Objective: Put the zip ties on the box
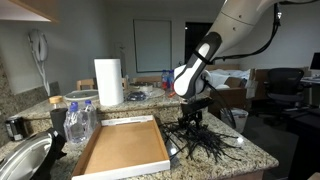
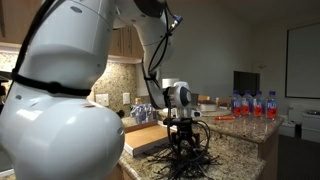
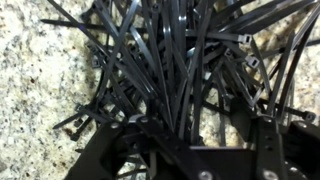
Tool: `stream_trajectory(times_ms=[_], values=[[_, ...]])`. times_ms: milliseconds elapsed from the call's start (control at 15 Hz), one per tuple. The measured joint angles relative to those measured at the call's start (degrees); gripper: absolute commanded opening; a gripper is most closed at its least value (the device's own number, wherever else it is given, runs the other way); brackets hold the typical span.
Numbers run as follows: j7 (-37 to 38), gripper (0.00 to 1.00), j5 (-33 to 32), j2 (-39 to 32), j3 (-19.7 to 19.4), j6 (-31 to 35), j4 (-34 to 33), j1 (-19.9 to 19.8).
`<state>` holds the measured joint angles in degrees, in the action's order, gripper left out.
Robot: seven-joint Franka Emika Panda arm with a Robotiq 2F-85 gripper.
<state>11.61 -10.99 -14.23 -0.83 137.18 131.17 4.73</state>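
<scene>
The zip ties (image 1: 207,141) lie as a spiky black tangle on the granite counter, to the right of the box (image 1: 120,150). The box is a wide, shallow brown cardboard tray with nothing in it. My gripper (image 1: 193,117) points straight down into the top of the pile. In the wrist view the zip ties (image 3: 180,60) fan out in front of the gripper (image 3: 195,135), and many strips stand between its fingers (image 3: 268,140). The jaws stand wide apart, with granite showing between them. In an exterior view the gripper (image 2: 182,141) sits over the zip ties (image 2: 180,160), beside the box (image 2: 146,136).
A paper towel roll (image 1: 108,82) stands behind the box. Plastic water bottles (image 1: 79,121) and a round metal bowl (image 1: 22,160) sit to the box's left. More bottles (image 2: 255,103) line a far counter. The counter edge runs close to the pile.
</scene>
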Motion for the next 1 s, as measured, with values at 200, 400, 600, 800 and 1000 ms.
stream_trajectory(times_ms=[200, 400, 600, 800, 1000], values=[[1.51, 0.27, 0.01, 0.04, 0.00, -0.07, -0.30, 0.00], [2.49, 0.08, 0.01, 0.04, 0.00, -0.49, -0.50, 0.03], [2.58, 0.05, 0.00, 0.04, 0.02, -1.35, -0.66, 0.09], [2.59, 0.09, 0.00, 0.03, 0.15, -2.58, -0.85, 0.19], [2.59, 0.09, 0.00, 0.03, 0.26, -3.22, -1.08, 0.64]])
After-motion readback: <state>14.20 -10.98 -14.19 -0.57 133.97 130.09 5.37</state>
